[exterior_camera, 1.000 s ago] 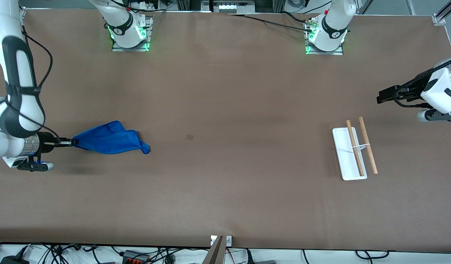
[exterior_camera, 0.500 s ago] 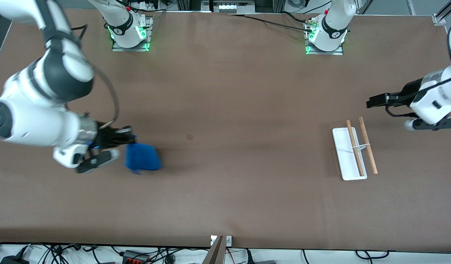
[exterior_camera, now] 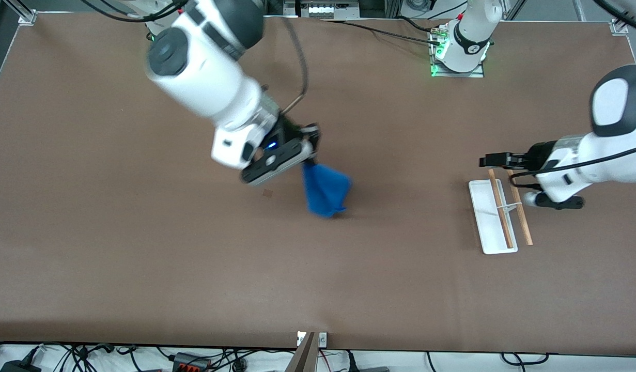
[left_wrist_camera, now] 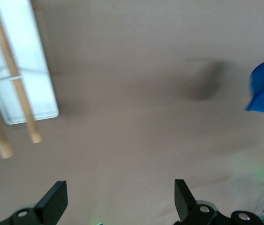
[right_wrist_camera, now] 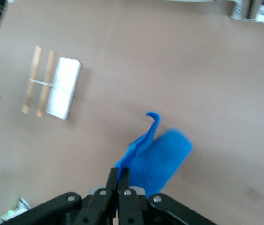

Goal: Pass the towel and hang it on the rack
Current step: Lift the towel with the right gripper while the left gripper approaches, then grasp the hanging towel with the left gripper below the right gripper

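Right end effector [exterior_camera: 308, 150] is up in the air over the middle of the table [exterior_camera: 142, 258], its fingers [right_wrist_camera: 117, 180] pinched tight on one corner of the towel [exterior_camera: 325, 192]. From that grip the blue cloth hangs down in a bunched, folded drape, clear of the brown surface, and throws a shadow on the table beside it. Toward the left arm's end of the table stands the rack [exterior_camera: 496, 214], a white tray base with a thin wire stand carrying two parallel wooden rods, well apart from the towel. Left end effector [exterior_camera: 487, 160] hovers with its fingers [left_wrist_camera: 52, 202] spread wide and nothing between them, over the end of the rack farther from the front camera.
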